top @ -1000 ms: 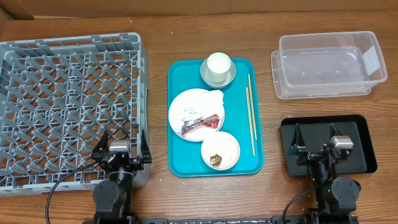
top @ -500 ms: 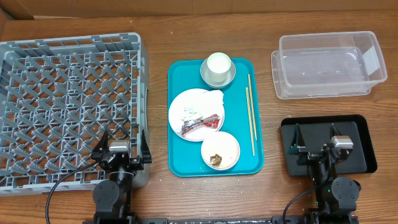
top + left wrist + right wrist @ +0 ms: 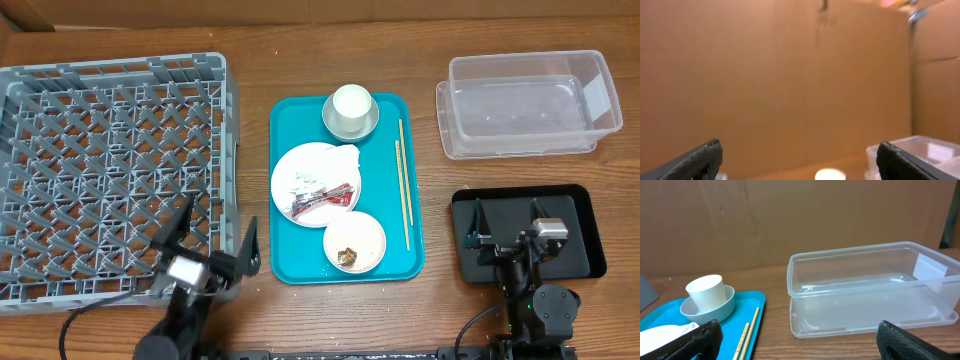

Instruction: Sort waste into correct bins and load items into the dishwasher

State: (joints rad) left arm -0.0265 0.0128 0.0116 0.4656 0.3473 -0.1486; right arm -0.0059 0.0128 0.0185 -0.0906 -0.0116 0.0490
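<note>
A teal serving tray (image 3: pixel 290 115) holds a white cup (image 3: pixel 352 104) in a small bowl (image 3: pixel 369 122), a white plate (image 3: pixel 290 175) with a crumpled napkin (image 3: pixel 341 157) and a red-and-brown wrapper (image 3: pixel 322 199), a second bowl (image 3: pixel 366 235) with brown food scraps (image 3: pixel 349 256), and chopsticks (image 3: pixel 402 180). The grey dish rack (image 3: pixel 105 170) is at left, the clear tub (image 3: pixel 525 104) at right, the black tray (image 3: pixel 590 240) below it. My left gripper (image 3: pixel 215 240) is open and raised by the rack's near right corner. My right gripper (image 3: pixel 505 222) is open over the black tray; the right wrist view shows the cup (image 3: pixel 705 291), chopsticks (image 3: pixel 747 330) and tub (image 3: pixel 870 287).
A brown cardboard wall (image 3: pixel 790 75) fills the left wrist view, with the blurred cup (image 3: pixel 829 175) and tub (image 3: pixel 920 152) low in it. Bare wooden table (image 3: pixel 440 190) lies between the teal tray and the bins.
My left arm has lifted and tilted, its gripper shifting right by the rack's corner. The right arm has not moved.
</note>
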